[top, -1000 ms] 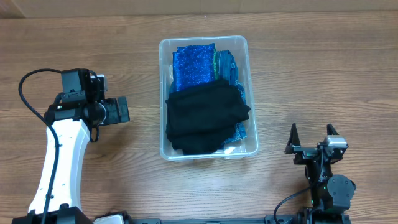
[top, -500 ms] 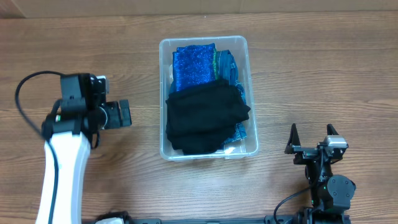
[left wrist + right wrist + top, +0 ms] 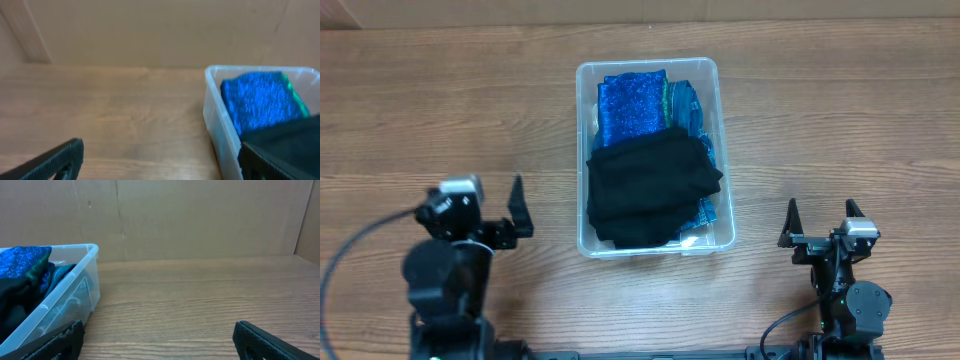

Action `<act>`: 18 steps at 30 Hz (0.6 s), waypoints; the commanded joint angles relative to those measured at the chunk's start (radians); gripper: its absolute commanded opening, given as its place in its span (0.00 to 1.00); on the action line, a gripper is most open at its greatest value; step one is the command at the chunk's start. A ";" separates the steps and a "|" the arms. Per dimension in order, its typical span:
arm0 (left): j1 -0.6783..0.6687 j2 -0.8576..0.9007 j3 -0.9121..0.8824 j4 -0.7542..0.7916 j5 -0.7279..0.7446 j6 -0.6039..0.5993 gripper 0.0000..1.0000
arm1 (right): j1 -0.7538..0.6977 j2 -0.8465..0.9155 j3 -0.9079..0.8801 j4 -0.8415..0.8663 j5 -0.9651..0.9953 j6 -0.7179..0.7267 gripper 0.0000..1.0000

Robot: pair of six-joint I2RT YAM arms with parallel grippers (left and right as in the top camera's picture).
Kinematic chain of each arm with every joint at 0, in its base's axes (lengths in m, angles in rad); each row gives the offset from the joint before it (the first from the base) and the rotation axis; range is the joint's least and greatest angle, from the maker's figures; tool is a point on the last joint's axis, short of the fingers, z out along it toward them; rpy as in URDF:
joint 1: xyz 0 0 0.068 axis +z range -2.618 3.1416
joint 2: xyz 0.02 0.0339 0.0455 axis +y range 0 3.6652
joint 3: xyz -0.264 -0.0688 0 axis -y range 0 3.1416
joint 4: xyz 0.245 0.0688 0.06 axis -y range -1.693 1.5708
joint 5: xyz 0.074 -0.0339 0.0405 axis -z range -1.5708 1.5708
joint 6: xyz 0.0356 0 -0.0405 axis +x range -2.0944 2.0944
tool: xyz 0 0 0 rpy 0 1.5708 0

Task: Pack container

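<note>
Left gripper (image 3: 482, 205): jaws spread wide, nothing between them. In the left wrist view its dark fingers (image 3: 57, 161) sit at the two bottom corners with bare wood between. It is high above the left side of the table (image 3: 840, 120), beside the near half of the container (image 3: 582, 150). A strip of bare wood separates its right finger from the container's left long rim.

Right gripper (image 3: 820, 215): jaws also apart, empty. It sits right of and nearer than the container's near right corner, not touching.

Container: centre of the table, long sides running away from the arms, all four rim edges unobstructed.
- Black cloth (image 3: 650, 190) fills the near half and presses the left wall.
- Blue glittery cloth (image 3: 630, 100) is in the far half.
- Teal cloth (image 3: 692, 105) lies along the right wall.

Open room: broad bare wood left and right of the container, and a narrower band beyond its far rim. A plain brown wall (image 3: 200, 220) stands past the table's far edge.
</note>
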 commanded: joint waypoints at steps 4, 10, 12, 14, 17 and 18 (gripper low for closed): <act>-0.002 -0.195 -0.340 0.402 0.051 -0.026 1.00 | 0.005 -0.010 -0.010 0.004 0.008 -0.004 1.00; 0.003 -0.336 -0.507 0.576 0.008 -0.025 1.00 | 0.005 -0.010 -0.010 0.004 0.008 -0.004 1.00; 0.003 -0.366 -0.522 0.557 -0.015 -0.024 1.00 | 0.005 -0.010 -0.010 0.004 0.008 -0.004 1.00; 0.005 -0.401 -0.521 0.503 -0.033 -0.017 1.00 | 0.005 -0.010 -0.010 0.004 0.008 -0.004 1.00; 0.007 -0.461 -0.521 0.395 -0.035 -0.014 1.00 | 0.005 -0.010 -0.010 0.004 0.008 -0.004 1.00; 0.007 -0.481 -0.521 0.355 -0.035 -0.014 1.00 | 0.005 -0.010 -0.010 0.004 0.008 -0.004 1.00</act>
